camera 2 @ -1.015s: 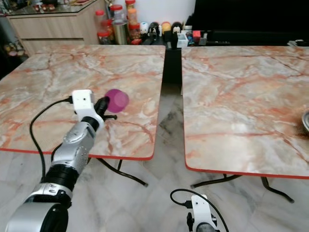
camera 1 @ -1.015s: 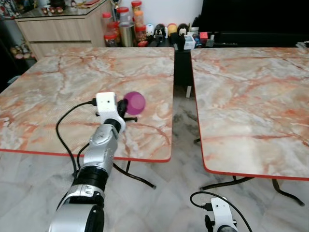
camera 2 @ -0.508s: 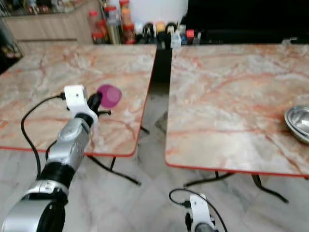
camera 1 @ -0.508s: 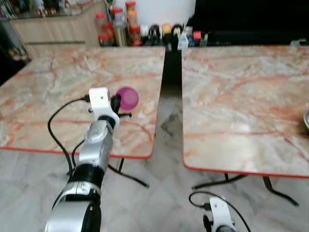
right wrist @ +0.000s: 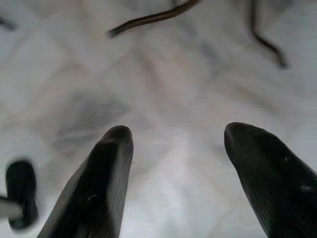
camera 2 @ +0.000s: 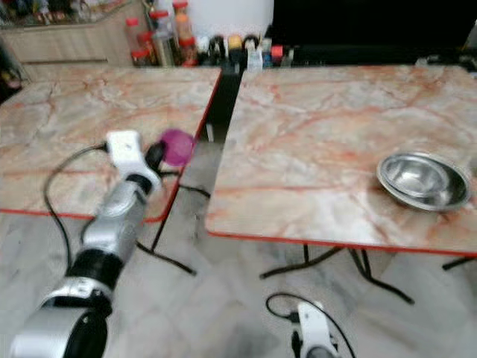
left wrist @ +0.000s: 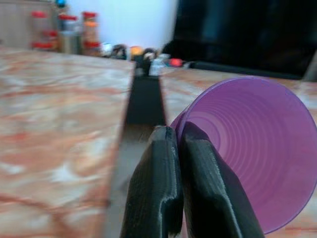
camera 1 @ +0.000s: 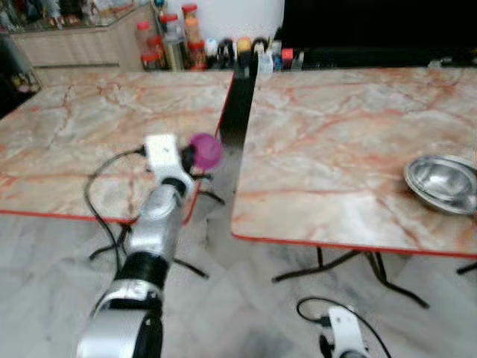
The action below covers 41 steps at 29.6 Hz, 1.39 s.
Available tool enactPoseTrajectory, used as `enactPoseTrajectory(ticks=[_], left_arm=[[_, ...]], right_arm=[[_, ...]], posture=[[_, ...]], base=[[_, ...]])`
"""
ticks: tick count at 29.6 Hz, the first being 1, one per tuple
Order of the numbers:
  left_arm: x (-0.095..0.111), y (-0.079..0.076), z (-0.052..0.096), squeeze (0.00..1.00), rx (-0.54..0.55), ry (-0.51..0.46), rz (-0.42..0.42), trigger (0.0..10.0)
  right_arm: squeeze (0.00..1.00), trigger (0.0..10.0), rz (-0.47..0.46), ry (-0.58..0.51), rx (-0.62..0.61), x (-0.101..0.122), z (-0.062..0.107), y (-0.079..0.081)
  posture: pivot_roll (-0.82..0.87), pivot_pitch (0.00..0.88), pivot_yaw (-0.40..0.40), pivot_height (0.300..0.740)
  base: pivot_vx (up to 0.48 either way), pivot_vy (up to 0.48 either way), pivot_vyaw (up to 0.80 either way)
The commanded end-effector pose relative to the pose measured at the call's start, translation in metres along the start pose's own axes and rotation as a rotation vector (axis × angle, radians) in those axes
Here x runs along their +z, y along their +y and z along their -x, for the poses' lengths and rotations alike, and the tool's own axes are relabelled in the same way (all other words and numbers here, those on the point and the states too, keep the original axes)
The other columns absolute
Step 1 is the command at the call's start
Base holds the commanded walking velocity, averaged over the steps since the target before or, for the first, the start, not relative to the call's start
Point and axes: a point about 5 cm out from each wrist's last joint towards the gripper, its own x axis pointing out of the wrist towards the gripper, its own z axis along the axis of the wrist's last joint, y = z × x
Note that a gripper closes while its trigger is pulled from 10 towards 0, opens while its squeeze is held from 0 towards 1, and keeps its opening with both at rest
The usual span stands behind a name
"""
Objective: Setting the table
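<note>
Since the earlier frames our head camera swung right: both tables slid left across the picture, and a steel bowl (camera 2: 422, 180) came into sight on the right table (camera 1: 335, 149). We read that as the body turning, not the things moving. Pictures were a bit blurred, so we were likely mid-turn.

Nearest us, the right gripper (right wrist: 178, 163) hung low over the marble floor (right wrist: 163, 89), fingers wide apart with nothing between them; idle.

Further out, our left arm was stretched forward and raised, wrist a little above the table tops. The left gripper (left wrist: 179, 144) was clamped on the rim of a purple cup (camera 1: 206, 150), one finger inside the wall and one outside. The cup lay on its side in the grip, mouth toward the wrist camera. It hung in the air over the right edge of the left table (camera 1: 74, 134), at the gap between the tables, touching neither.

Our judgement: transit stage, cup not yet placed. The bowl looked like the setting to join, so the likely target was the right table near it. Risk: a rim pinch is thin, so the cup could twist or slip.

Beyond the tables, jars (camera 1: 168, 37) and small items stood along the far wall.
</note>
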Motion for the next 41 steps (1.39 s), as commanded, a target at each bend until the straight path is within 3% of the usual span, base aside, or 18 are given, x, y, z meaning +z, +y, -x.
enactPoseTrajectory(ticks=[1,27,34,41], left_arm=[[0.007,0.011,0.0,0.0,0.028,-0.018,-0.017,10.0],[0.008,0.018,0.001,0.0,0.048,-0.028,-0.029,10.0],[0.011,0.023,0.002,0.0,0.052,-0.044,-0.033,10.0],[0.017,0.026,0.004,0.0,0.052,-0.084,0.015,10.0]], right_arm=[[0.0,10.0,-0.014,-0.007,0.018,0.002,0.0,0.008],[0.0,10.0,0.005,-0.026,0.021,0.007,-0.001,0.006],[0.0,10.0,-0.007,-0.031,0.023,0.009,-0.001,0.008],[0.0,10.0,-0.011,-0.031,0.023,0.009,-0.001,0.009]], posture=[[-0.03,0.0,0.034,0.74],[-0.03,0.0,0.021,0.74],[-0.03,0.0,0.02,0.74],[-0.03,0.0,0.018,0.74]], base=[[0.0,-0.311,0.0],[0.0,-0.303,0.0],[0.0,0.0,0.0],[0.0,0.0,0.0]])
